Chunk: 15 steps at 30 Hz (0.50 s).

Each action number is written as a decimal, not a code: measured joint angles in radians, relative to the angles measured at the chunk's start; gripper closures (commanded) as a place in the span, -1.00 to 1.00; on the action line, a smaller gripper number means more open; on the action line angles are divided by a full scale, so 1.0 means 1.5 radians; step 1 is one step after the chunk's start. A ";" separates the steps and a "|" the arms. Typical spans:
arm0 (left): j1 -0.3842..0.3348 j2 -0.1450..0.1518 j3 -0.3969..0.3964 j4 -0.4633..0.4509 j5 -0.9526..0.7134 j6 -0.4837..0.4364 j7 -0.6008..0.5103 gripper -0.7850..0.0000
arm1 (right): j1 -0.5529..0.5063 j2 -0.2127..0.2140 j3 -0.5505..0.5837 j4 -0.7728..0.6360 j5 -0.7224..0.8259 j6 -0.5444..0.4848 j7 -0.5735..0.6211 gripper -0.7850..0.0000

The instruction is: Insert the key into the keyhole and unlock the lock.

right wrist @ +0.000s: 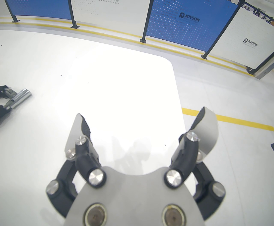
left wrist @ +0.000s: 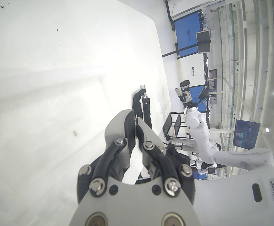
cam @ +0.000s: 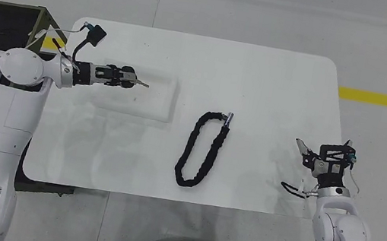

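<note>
A black fabric-covered chain lock lies looped at the middle of the white table. Its metal lock cylinder is at the loop's far end. My left gripper hovers over the table's far left, shut on a small metal key whose tip points toward the lock. In the left wrist view the key is a thin blade pinched between the pads, with the chain lock beyond it. My right gripper is open near the table's right edge, holding nothing. The lock cylinder lies off to its side.
A faint rectangular shadow lies on the table under the left gripper. A dark bin stands off the table's left side. Bare tabletop separates the chain lock from the right gripper.
</note>
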 measured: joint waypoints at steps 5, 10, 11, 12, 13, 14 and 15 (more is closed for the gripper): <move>0.000 0.000 0.000 0.000 0.000 0.000 0.000 1.00 | 0.001 -0.004 -0.024 -0.057 0.090 -0.069 0.077 -1.00; 0.000 0.000 0.000 0.000 0.000 0.000 0.000 1.00 | 0.066 -0.009 -0.076 -0.126 0.269 -0.074 0.282 -1.00; 0.000 0.000 0.000 0.000 0.000 0.000 0.000 1.00 | 0.091 -0.011 -0.090 -0.131 0.295 -0.062 0.339 -1.00; 0.000 0.000 0.000 0.000 0.000 0.000 0.000 1.00 | 0.111 -0.012 -0.102 -0.132 0.310 -0.048 0.379 -1.00; 0.000 0.000 0.000 0.000 0.000 0.000 0.000 1.00 | 0.132 -0.013 -0.115 -0.131 0.322 -0.035 0.417 -1.00; 0.000 0.000 0.000 0.000 0.000 0.000 0.000 1.00 | 0.160 -0.016 -0.135 -0.129 0.336 -0.017 0.463 -1.00; 0.000 0.000 0.000 0.000 0.000 0.000 0.000 1.00 | 0.180 -0.018 -0.151 -0.124 0.346 -0.003 0.492 -1.00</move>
